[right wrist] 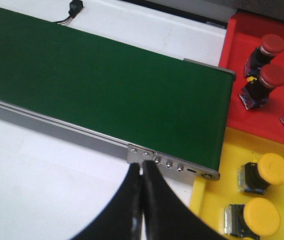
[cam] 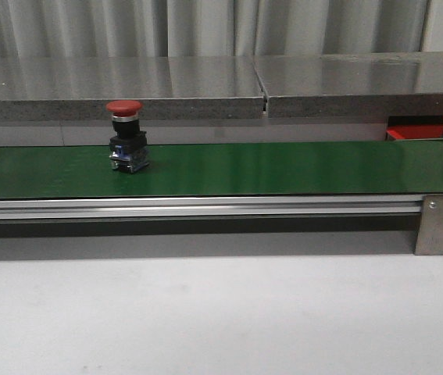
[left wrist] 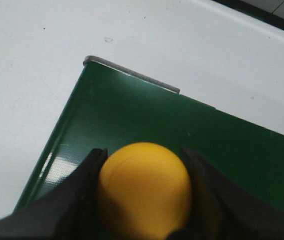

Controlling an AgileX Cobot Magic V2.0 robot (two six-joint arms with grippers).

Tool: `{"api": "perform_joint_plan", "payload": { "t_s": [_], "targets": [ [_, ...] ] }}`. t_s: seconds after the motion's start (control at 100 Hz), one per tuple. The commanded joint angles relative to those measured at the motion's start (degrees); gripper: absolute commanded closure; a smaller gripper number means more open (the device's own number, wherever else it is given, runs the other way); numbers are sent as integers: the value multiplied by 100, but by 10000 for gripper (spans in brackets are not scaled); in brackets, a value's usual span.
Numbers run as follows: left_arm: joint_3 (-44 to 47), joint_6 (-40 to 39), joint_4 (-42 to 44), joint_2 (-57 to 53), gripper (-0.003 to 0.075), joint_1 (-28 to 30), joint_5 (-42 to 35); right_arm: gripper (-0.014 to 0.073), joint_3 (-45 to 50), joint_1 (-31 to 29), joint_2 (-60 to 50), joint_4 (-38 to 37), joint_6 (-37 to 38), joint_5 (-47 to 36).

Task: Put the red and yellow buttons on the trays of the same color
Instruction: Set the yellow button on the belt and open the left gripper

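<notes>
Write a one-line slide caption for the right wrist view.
Shut right tool above the belt end, beside the red tray and yellow tray holding matching buttons.

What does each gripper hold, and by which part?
The left gripper holds a yellow button by the sides of its domed cap. The right gripper is shut and holds nothing.

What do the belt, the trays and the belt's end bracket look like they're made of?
Belt: matte green, likely PVC or rubber; soft sheen, faint weave in the left wrist view.
Red tray and yellow tray: glossy moulded plastic by the look; rounded rims, highlights.
End bracket: bare brushed metal, probably aluminium; silver with screw heads.
</notes>
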Motion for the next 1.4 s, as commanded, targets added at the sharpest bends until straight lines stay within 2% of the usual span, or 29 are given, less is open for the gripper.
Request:
{"api": "perform_joint_plan", "payload": {
  "t_s": [0.0, 0.06, 0.11, 0.18, 0.3, 0.37, 0.42, 0.68, 1.12, 1.39],
  "targets": [
    [-148, -3, -53, -171, 736, -25, -380, 662, -136, 4, -85, 26, -58, -347],
    [-148, -3, -53, -171, 715, -25, -380, 662, -136, 4, -85, 26, -58, -347],
    [-148, -3, -53, -171, 666, -25, -380, 662, -136, 4, -85, 26, -58, -347],
    [-148, -3, -53, -171, 547, -25, -312, 662, -136, 4, -85, 26, -58, -347],
    [-148, -3, -53, -171, 277, -25, -227, 662, -136, 4, -85, 26, -58, -347],
    [-148, -3, -66, -171, 171, -25, -227, 662, -136, 4, -85, 26, -58, -347],
    [-163, -3, -99, -171, 134, -25, -210, 662, -136, 4, -85, 26, -58, -347],
    [-170, -3, -110, -256, 129, -79, -187, 662, -136, 4, -85, 26, -58, -347],
    [-568, -3, 64, -640, 131, -791, 133, 662, -136, 4, -85, 26, -58, -347],
    [-566, 292, 80, -1475, 131, -1170, 95, 662, -136, 4, -85, 26, -58, -347]
  ]
}}
